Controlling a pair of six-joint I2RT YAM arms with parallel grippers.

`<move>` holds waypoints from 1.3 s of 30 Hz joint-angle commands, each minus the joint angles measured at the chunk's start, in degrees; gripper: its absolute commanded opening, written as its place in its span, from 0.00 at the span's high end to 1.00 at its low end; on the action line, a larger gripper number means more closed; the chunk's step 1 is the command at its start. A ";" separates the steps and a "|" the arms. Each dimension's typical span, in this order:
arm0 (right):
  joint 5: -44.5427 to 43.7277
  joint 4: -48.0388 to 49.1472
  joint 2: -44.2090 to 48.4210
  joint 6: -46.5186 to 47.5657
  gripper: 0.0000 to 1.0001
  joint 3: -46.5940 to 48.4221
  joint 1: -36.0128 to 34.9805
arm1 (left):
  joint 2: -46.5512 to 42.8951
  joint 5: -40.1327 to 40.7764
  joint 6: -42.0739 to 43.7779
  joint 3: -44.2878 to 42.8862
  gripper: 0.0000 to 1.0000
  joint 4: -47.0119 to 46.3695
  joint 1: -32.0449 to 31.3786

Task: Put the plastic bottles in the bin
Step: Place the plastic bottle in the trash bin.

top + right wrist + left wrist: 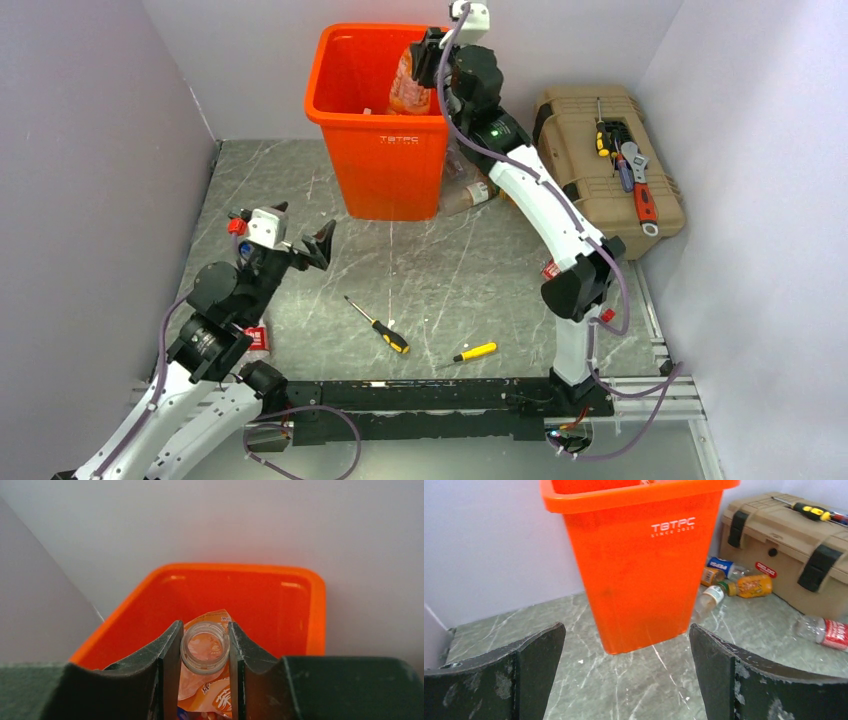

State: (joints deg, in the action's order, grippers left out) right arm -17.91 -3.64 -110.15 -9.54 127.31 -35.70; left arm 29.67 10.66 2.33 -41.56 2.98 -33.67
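Note:
The bright orange bin [390, 170] stands at the back of the table; its front wall [639, 580] fills the left wrist view. My right gripper [432, 50] hangs above the bin's right side, shut on the open neck of a crushed orange-labelled bottle [205, 647] that dangles inside the rim [315, 610]. My left gripper [285, 228] is open and empty, high at the left, facing the bin. Several bottles lie right of the bin: a blue-labelled one [720, 566], an orange one [751, 586], a clear one [709, 600] and a red-labelled one [826, 631]. Another red-labelled bottle [257, 337] lies by my left arm.
A tan toolbox [605, 160] with a wrench and screwdrivers on its lid stands at the back right. Two yellow-handled screwdrivers [378, 326] [475, 351] lie on the marble floor in front. White walls close in the left, back and right sides.

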 commanded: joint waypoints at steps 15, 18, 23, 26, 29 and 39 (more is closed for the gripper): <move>20.33 -15.01 -9.59 -12.74 1.00 7.48 1.11 | 1.49 7.21 -1.96 -0.37 0.00 -1.31 2.09; 21.97 -15.10 -9.54 -12.72 1.00 7.35 1.07 | 2.02 7.36 -1.97 -0.53 0.00 -1.01 2.12; 21.08 -18.73 -9.42 -9.39 0.79 9.00 1.07 | 2.96 7.33 -1.95 -0.89 0.01 -0.42 2.14; 20.36 -21.69 -9.45 -8.32 0.36 9.90 1.06 | 3.35 7.28 -1.97 -1.02 0.00 -0.30 2.22; 18.50 -21.98 -7.73 -8.14 0.15 8.48 1.06 | 3.80 7.19 -3.73 -1.14 0.01 -0.11 2.29; 19.69 -15.14 3.72 -10.05 0.00 5.48 0.53 | 4.81 8.61 -3.82 -1.26 0.01 0.19 2.50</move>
State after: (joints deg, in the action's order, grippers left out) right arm 0.60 -23.73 -115.92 -18.72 133.27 -34.50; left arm 34.13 17.52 -0.91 -41.45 4.25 -31.66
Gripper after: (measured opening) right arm 0.993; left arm 0.992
